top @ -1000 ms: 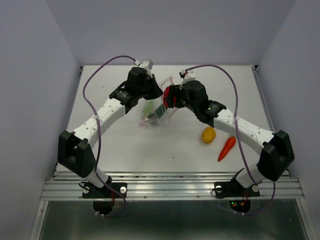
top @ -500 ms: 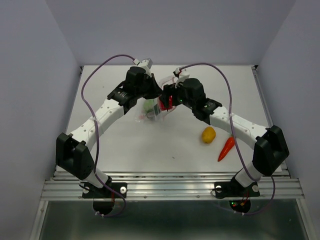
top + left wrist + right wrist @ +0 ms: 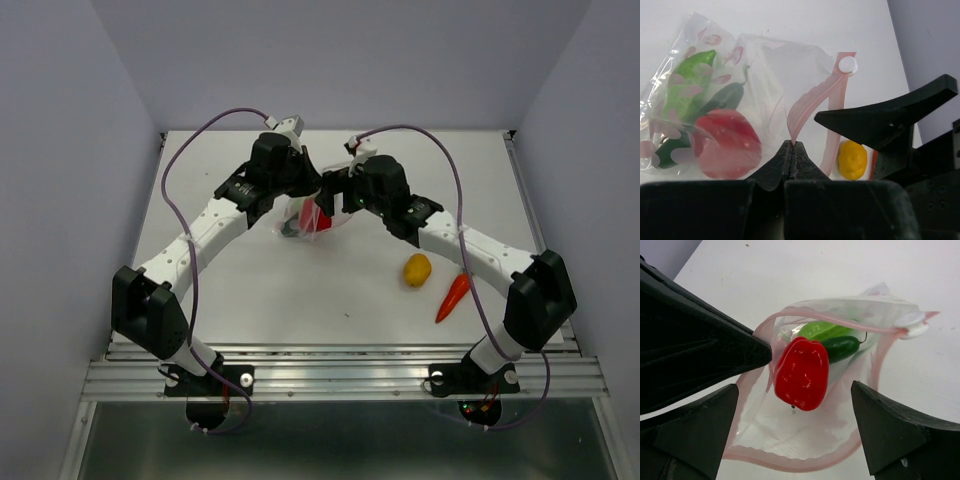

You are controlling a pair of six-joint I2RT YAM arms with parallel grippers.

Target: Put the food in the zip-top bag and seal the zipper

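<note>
The orange carrot point(image 3: 453, 297) and the yellow piece point(image 3: 417, 269) lie on the table point(image 3: 250, 300) by the right arm, outside the bag point(image 3: 790, 432). Farther back, the left gripper point(image 3: 792, 145) is pinched tight on the pink zipper point(image 3: 815, 95) and holds the bag's mouth up. The right gripper point(image 3: 794, 387) hangs over the mouth, fingers spread wide and holding nothing. The red pepper point(image 3: 802, 372) sits inside. I think the left one should keep its pinch, and the right one should lift straight up so it does not snag the edge.

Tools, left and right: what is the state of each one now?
Left tool: closed on the zipper.
Right tool: open, holding nothing.
</note>
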